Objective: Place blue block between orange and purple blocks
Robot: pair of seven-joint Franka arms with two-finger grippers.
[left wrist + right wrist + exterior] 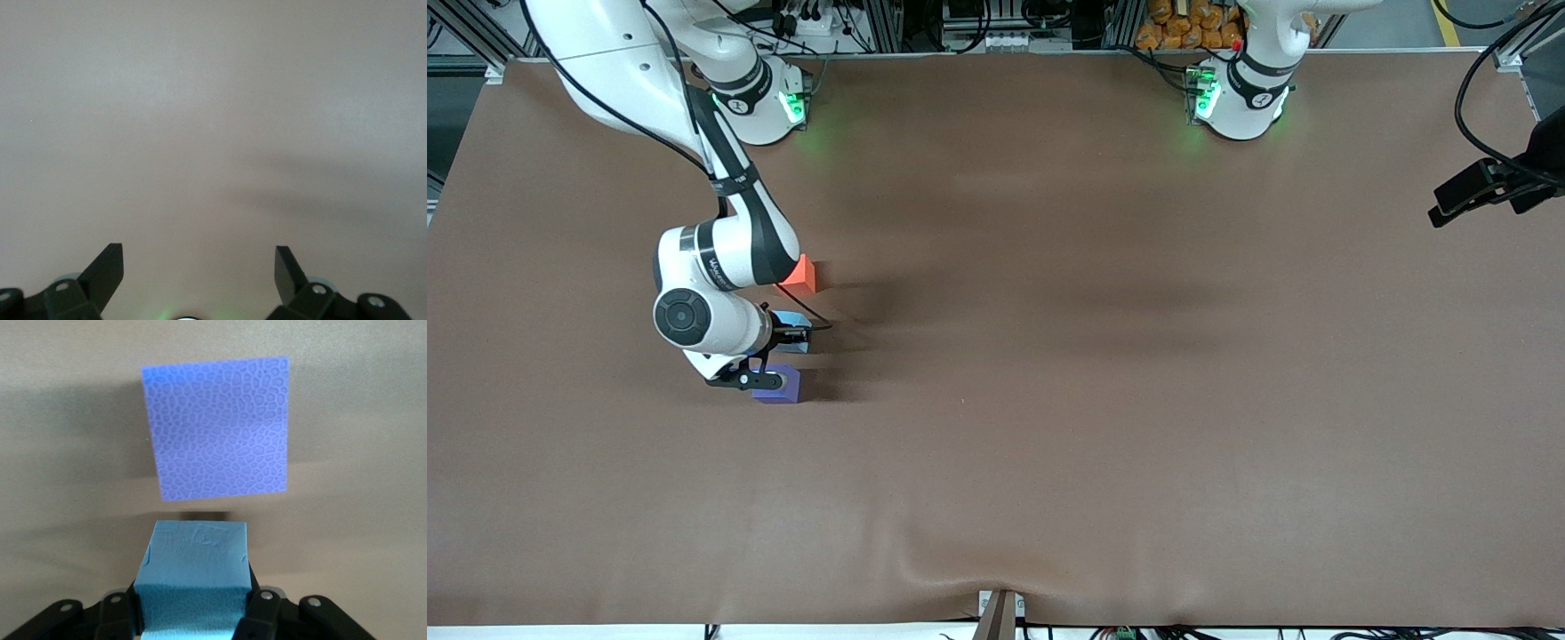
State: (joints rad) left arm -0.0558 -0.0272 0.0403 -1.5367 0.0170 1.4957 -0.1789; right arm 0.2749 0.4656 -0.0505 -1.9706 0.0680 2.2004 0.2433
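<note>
The right arm reaches down to a row of three small cubes near its end of the table. My right gripper [787, 336] is shut on the light blue block [795, 325], which fills the space between its fingers [264, 608] in the right wrist view. The blue block [195, 567] sits low between the orange block [804, 274], farther from the front camera, and the purple block [781, 388], nearer to it. The purple block [220, 427] lies a short gap away from the blue one. My left gripper [198, 257] is open over bare brown table, holding nothing.
A brown mat [1103, 373] covers the table. My black left gripper with its cable juts in at the left arm's end. Both arm bases [1240, 102] stand along the edge farthest from the front camera.
</note>
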